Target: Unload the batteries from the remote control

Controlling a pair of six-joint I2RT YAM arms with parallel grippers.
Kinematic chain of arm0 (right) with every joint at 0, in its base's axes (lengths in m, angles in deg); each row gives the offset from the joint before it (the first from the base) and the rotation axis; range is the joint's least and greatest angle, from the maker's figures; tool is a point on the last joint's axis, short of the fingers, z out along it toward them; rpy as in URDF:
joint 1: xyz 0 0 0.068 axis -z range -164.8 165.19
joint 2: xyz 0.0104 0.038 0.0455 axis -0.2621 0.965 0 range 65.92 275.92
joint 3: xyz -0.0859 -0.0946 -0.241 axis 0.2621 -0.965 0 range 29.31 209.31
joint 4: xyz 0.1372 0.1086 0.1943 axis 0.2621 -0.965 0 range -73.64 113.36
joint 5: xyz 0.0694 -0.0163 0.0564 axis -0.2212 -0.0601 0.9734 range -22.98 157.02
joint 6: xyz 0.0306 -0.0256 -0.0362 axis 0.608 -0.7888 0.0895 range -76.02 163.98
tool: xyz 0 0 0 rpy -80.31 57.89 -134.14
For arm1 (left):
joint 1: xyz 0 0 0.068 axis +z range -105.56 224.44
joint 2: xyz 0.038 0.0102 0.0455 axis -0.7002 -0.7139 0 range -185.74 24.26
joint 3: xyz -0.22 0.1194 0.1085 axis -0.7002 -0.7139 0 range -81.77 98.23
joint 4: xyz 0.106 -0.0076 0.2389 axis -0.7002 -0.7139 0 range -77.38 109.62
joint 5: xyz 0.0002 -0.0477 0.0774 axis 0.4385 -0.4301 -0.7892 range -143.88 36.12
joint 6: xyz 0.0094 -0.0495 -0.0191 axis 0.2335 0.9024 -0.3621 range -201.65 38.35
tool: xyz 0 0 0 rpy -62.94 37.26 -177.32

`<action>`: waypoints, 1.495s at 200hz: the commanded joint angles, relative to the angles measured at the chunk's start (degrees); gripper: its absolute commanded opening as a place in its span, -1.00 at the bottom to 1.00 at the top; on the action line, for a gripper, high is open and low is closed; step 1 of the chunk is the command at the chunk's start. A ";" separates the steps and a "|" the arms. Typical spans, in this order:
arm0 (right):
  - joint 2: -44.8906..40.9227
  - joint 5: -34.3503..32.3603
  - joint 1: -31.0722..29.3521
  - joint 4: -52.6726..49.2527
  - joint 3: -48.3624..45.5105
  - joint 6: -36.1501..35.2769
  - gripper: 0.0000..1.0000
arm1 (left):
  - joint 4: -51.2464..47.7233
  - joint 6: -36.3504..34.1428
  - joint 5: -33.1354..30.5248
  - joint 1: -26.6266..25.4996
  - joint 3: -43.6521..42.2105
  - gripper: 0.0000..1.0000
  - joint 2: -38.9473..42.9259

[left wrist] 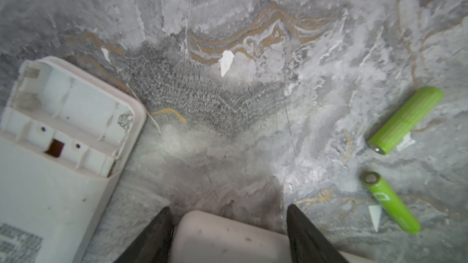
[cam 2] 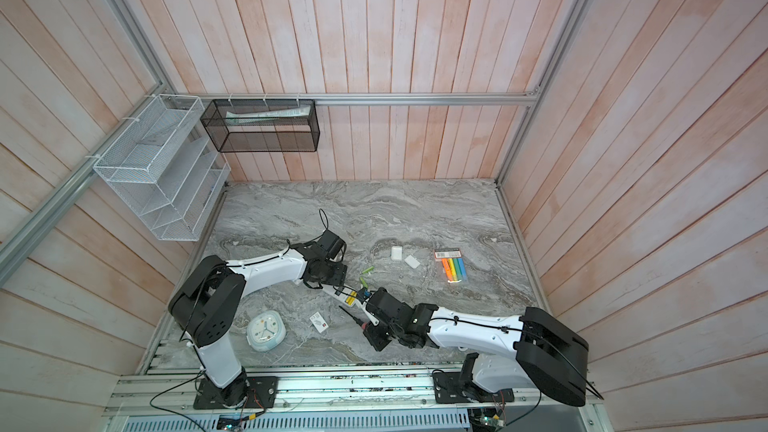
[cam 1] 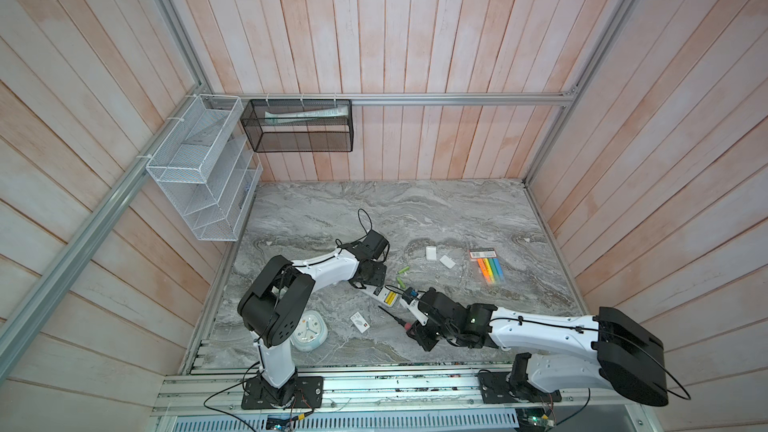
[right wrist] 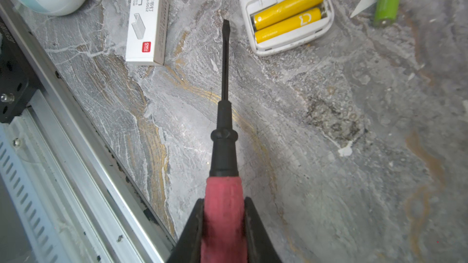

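Note:
A white remote control (right wrist: 291, 44) lies on the marble with its compartment open and two yellow batteries (right wrist: 288, 6) inside. In both top views it (cam 1: 376, 292) (cam 2: 338, 292) runs out from under my left gripper (cam 1: 365, 282), which is shut on its rounded end (left wrist: 228, 236). A second remote (left wrist: 63, 173) beside it has an empty compartment. Two green batteries (left wrist: 405, 120) (left wrist: 391, 202) lie loose on the table (cam 1: 404, 270) (cam 1: 401, 283). My right gripper (right wrist: 224, 201) is shut on the red-handled screwdriver (right wrist: 224, 135), whose tip rests just left of the open compartment.
A white staple box (right wrist: 147, 26) and a pale alarm clock (cam 1: 309, 332) sit near the front rail (right wrist: 76, 148). Two small white covers (cam 1: 431, 253) (cam 1: 446, 260) and a highlighter pack (cam 1: 490, 270) lie further back. Wire baskets (cam 1: 199, 168) hang on the left wall.

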 commanded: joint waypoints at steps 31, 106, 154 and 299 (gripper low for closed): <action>-0.87 -3.68 1.15 -3.75 0.06 4.11 -1.00 | -5.78 1.30 2.66 1.07 -3.53 0.45 -1.51; -2.16 -6.00 4.68 -3.46 1.30 3.70 -1.00 | -5.03 2.24 2.45 1.39 -6.27 0.44 1.70; 1.62 -5.85 6.58 -1.99 3.66 1.50 -1.00 | -4.41 2.66 2.89 1.35 -8.43 0.44 4.23; -1.71 -8.60 7.36 -8.42 4.51 3.76 -1.00 | 2.00 1.43 6.41 -2.97 -12.97 1.00 20.50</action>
